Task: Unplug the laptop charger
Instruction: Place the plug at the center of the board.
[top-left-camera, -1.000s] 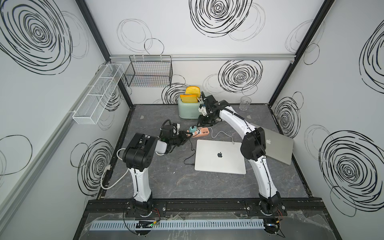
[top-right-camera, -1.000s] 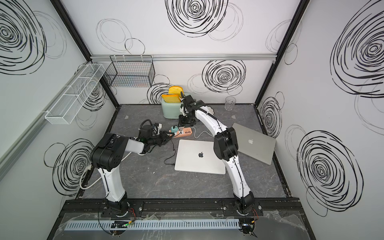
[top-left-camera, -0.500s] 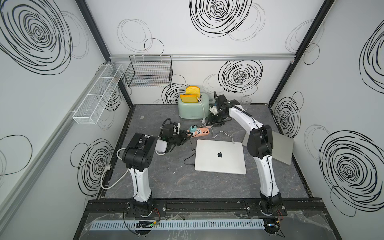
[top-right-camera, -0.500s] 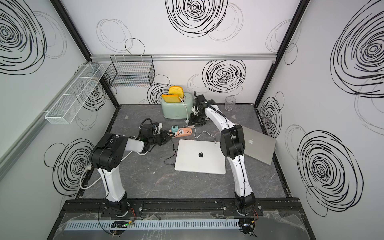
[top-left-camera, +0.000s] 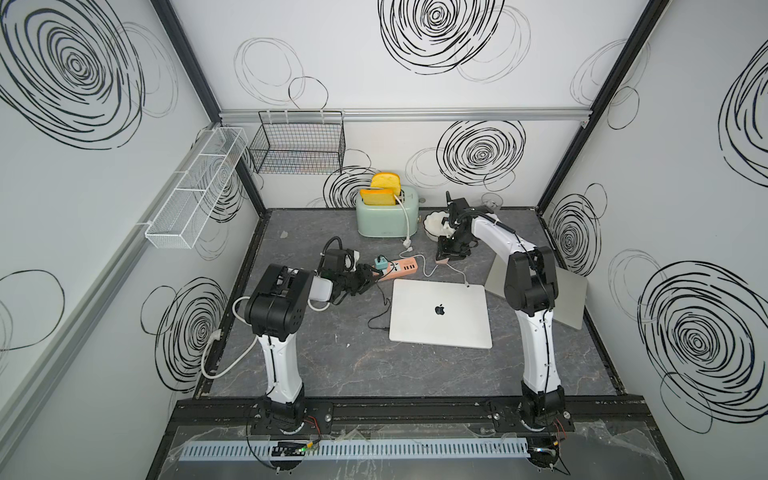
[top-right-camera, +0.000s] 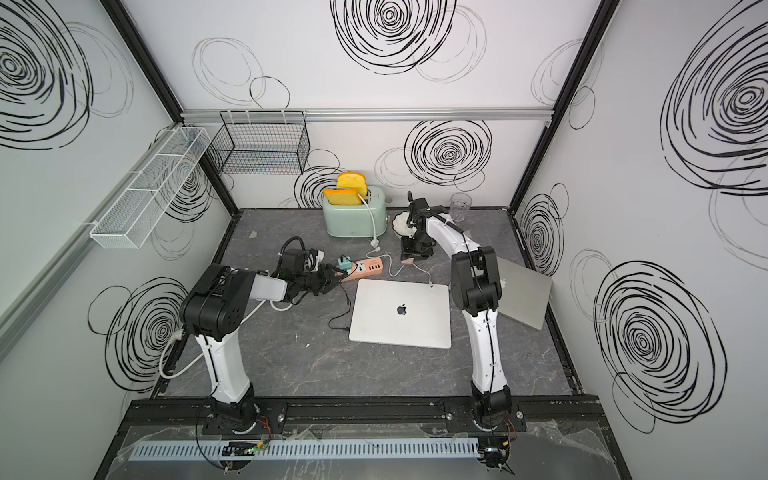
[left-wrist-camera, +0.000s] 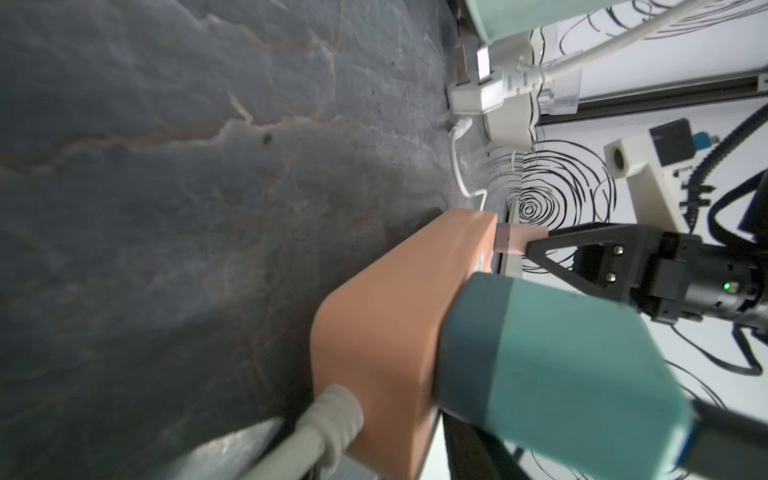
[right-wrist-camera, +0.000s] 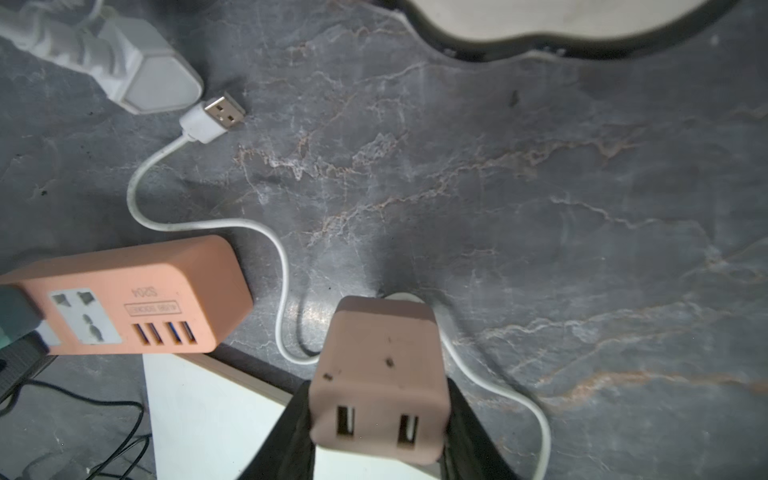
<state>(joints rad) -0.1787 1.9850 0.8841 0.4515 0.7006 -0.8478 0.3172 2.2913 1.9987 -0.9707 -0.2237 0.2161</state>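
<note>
Right hand (right-wrist-camera: 378, 419) clenched on pink charger (right-wrist-camera: 378, 365), apart from orange power strip (right-wrist-camera: 166, 282), left hand (top-left-camera: 368, 277) beside it, grip unclear

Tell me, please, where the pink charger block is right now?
In both top views the pink charger block sits in the right hand, right of the orange power strip, between the white bowl and the closed laptop.

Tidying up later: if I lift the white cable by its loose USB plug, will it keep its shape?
Probably floppy: the white cable lies in loose curves on the table, so it should droop. It looks thin, so it is likely light. Its other end seems to reach the middle laptop, so pulling may tug there.
</note>
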